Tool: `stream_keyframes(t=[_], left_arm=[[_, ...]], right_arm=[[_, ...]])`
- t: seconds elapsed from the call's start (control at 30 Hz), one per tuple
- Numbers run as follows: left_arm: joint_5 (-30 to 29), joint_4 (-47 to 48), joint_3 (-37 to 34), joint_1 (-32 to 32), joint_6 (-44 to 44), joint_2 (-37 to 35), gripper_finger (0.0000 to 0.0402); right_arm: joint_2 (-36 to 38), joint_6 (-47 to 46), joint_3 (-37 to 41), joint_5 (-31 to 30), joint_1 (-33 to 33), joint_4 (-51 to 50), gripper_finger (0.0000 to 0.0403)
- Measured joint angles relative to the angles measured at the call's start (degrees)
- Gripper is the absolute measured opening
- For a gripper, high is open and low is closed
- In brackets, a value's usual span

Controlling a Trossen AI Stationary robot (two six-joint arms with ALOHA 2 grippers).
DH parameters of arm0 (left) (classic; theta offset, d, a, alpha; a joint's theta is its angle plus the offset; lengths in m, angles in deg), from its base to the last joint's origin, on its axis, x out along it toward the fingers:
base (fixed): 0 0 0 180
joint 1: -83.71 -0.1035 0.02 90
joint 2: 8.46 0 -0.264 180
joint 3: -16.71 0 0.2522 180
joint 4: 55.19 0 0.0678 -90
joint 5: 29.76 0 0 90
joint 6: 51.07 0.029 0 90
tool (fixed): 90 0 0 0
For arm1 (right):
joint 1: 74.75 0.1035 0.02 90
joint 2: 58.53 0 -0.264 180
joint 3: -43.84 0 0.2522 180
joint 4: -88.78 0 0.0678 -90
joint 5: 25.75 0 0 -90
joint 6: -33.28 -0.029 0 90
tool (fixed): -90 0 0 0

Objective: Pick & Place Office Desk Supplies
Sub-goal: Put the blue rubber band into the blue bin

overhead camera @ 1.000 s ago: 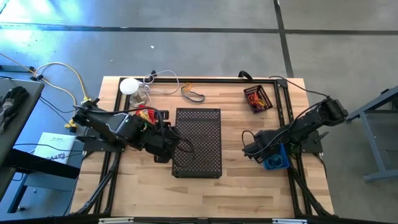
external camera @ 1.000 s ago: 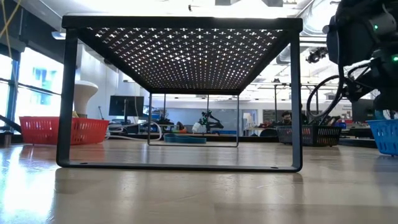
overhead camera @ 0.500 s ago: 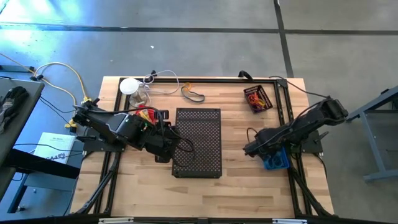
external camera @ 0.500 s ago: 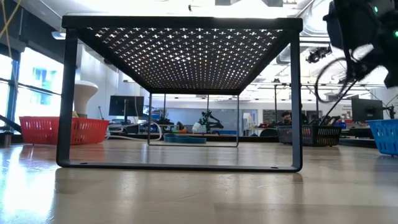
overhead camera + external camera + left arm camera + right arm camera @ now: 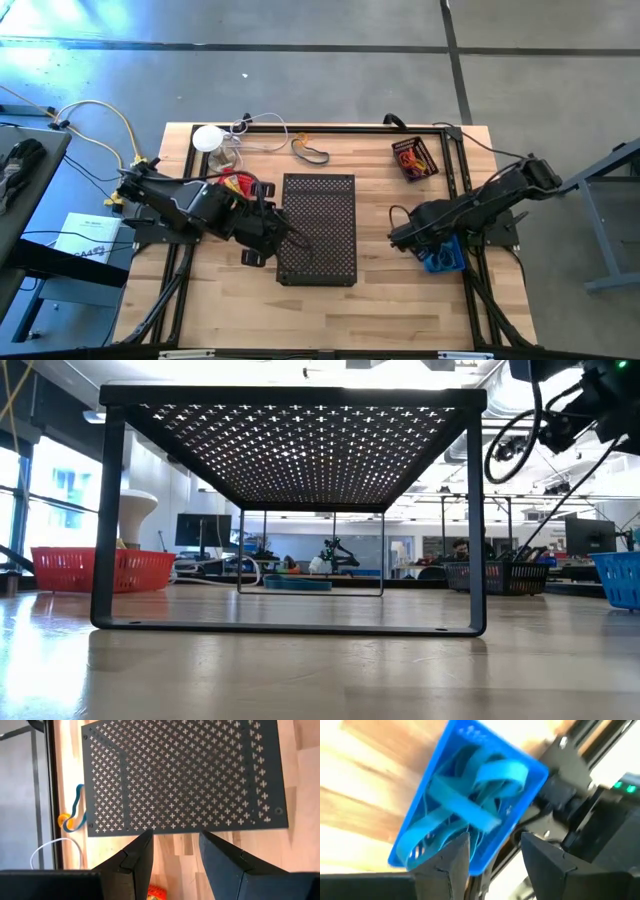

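A blue basket [image 5: 443,260] near the table's right edge holds several light blue bands [image 5: 470,805]. My right gripper [image 5: 492,852] hangs open above it with nothing between its fingers; the high view shows it [image 5: 402,237] just left of the basket. My left gripper [image 5: 175,854] is open and empty over the left edge of a black perforated stand [image 5: 318,228], with a red basket [image 5: 232,183] beside its arm. One loose blue band with an orange loop [image 5: 310,151] lies flat on the table's far side. A dark basket [image 5: 413,158] at the far right holds red and orange loops.
The perforated stand [image 5: 290,420] fills the table's middle on four legs. A white round disc [image 5: 207,137] with cords sits at the far left corner. A black frame rail [image 5: 455,180] runs along the right side. Bare wood shows near the front edge.
My right gripper has risen from low beside the blue basket to well above it, drifting slightly toward the table's left. In the low view it has climbed from beside the basket to the picture's top. The basket and its bands have stayed in place.
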Motion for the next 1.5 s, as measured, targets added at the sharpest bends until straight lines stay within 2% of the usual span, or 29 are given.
stream_keyframes(t=[0.13,0.3,0.47,0.57,0.7,0.83,0.97,1.1,1.23,1.5], left_arm=[[0.02,0.22,0.0,0.02,1.96,0.0,0.015],[1.45,0.16,0.0,0.0,4.68,-0.15,0.015],[2.26,-0.07,0.0,-1.48,5.52,-1.39,0.015],[2.27,-0.15,0.0,-3.67,5.53,-4.0,0.015],[2.93,-1.12,0.0,-6.61,5.51,-8.09,0.015],[6.24,-4.41,0.0,-9.26,5.44,-11.55,0.015],[6.29,-6.19,0.0,-10.01,5.27,-12.22,0.015],[6.49,-6.19,-0.02,-9.94,5.95,-11.86,0.015],[6.47,-6.12,-0.81,-9.99,8.29,-11.63,0.015],[6.4,-6.18,-1.01,-11.48,9.52,-11.69,0.015]], right_arm=[[-0.03,2.51,-1.59,-6.63,-0.07,0.02,0.0166],[0.5,7.47,-9.78,-18.57,-2.41,0.16,0.0166],[0.93,18.48,-20.52,-34.38,-8.62,0.27,0.0166],[1.04,28.67,-25.14,-37.77,-15.15,4.27,0.0166],[1.04,47.65,-26.34,-33.55,-25.71,18.53,0.0166],[-0.25,65.04,-26.31,-20.21,-37.0,32.74,0.0166],[-2.5,75.57,-26.69,-7.81,-47.69,41.73,0.0166],[-8.23,81.21,-30.31,-5.01,-54.83,42.53,0.0166],[-16.02,85.7,-36.69,-3.18,-56.24,41.47,0.0166],[-32.7,86.39,-61.04,-1.24,-54.41,28.88,0.0166]])
